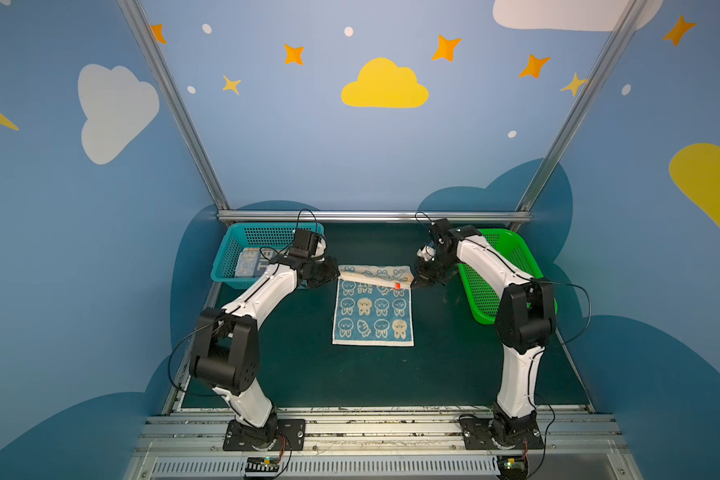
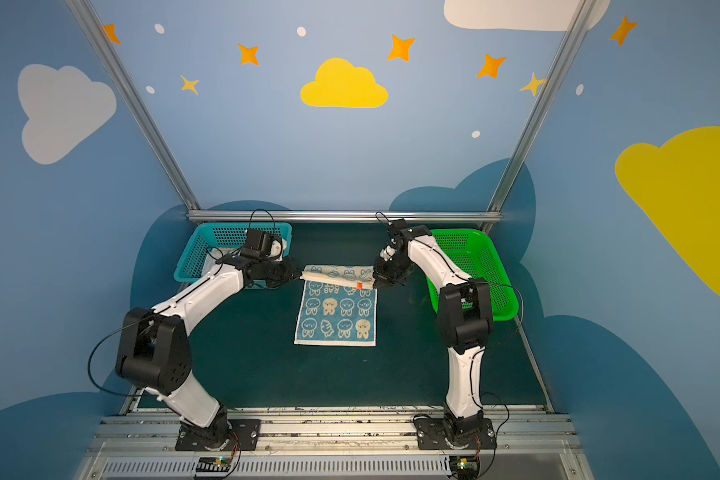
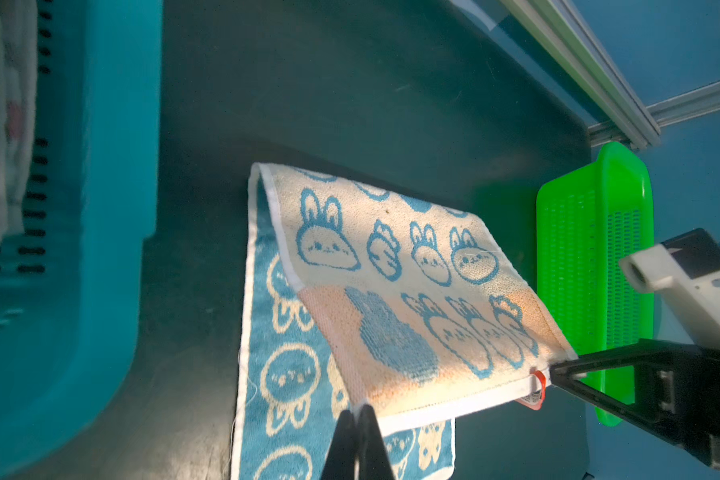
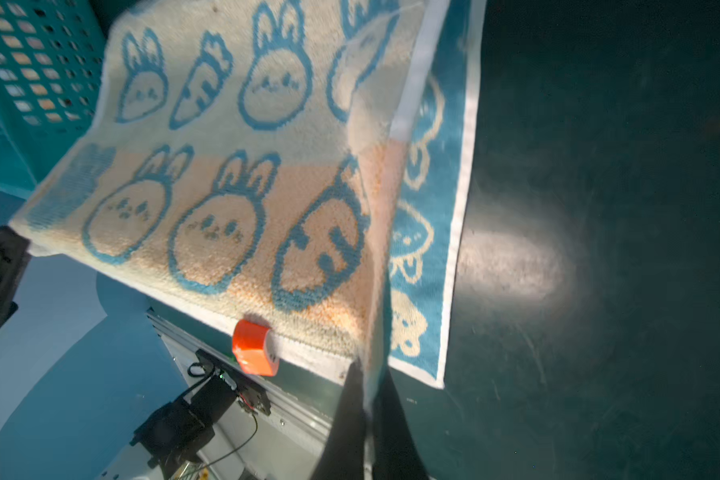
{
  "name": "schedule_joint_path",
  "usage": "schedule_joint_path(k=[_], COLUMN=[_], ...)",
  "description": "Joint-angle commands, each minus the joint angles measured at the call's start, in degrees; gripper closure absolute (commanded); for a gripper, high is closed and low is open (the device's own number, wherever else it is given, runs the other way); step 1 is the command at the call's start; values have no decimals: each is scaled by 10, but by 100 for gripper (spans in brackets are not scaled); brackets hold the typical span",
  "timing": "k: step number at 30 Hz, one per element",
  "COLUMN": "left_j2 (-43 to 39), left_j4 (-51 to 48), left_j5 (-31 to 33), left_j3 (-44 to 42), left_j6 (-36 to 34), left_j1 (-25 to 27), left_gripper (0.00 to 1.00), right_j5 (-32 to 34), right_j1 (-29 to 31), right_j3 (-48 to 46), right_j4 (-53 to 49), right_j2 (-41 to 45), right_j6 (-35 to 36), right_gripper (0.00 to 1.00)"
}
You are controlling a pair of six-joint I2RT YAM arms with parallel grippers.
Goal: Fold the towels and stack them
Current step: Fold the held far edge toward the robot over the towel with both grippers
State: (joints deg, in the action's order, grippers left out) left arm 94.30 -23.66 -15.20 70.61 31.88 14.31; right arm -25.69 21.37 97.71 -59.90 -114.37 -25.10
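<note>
Centrally, dark-green tabletop bears towel amid cloud-painted walls.

The oblong terry towel is blue with cream rabbits, its lifted underside cream with blue rabbits. Left of centre, the perforated plastic basket is teal.

Around the blue towel, the table lies bare in front and on both sides. Behind it, the teal basket blocks the left corner and the green basket the right, with open table between them.
</note>
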Motion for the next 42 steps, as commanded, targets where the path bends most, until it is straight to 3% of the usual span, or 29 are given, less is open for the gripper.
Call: schedule_joint_path(k=[1,8,15,23,33,42], left_j2=[-31,-81,-82,-71,-116,-123], left_j4=[6,37,67,68,19,52], left_j5=[33,45,40,40,49,34], left_j3=[-52,-167,-237,-247,-192,-267], left_j6=[-6,3,11,10,6,20], left_j1=[0,11,23,27,26,29], left_gripper=[97,97,97,97,97,97], right_j5=[18,22,16,26,57,30], right_j1=[11,38,62,76,88,127], right_j3=[-74,-196,-265,-278,-219,-296], right_j4=[20,72,120,133,58,129], right_j2=[47,90,87,79,146,119], right_j6=[-14,-35,-56,-67,-73,-114], right_gripper=[100,100,100,100,100,100])
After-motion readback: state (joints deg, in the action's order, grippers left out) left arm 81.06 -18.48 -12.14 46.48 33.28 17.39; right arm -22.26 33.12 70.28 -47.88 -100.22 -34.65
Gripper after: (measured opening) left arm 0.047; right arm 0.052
